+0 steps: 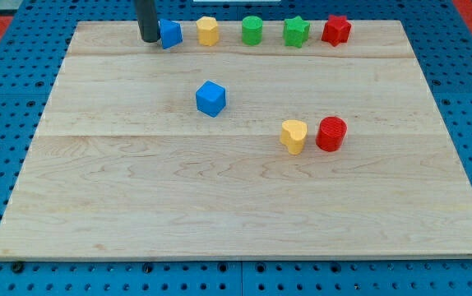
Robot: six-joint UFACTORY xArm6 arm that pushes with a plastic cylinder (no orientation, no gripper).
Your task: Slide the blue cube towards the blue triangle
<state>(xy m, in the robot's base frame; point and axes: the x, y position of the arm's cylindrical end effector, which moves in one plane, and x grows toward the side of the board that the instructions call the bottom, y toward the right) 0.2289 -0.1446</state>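
The blue cube [210, 98] sits on the wooden board [236, 197], left of centre in the upper half. The blue triangle [171, 34] stands near the view's top edge, at the left end of a row of blocks. My tip [149, 39] is at the view's top, touching or just left of the blue triangle. It is up and to the left of the blue cube, well apart from it.
Along the view's top, right of the blue triangle: a yellow hexagon block [208, 30], a green cylinder [252, 30], a green star [296, 32] and a red star [335, 30]. A yellow heart [293, 136] and a red cylinder [331, 133] sit right of centre.
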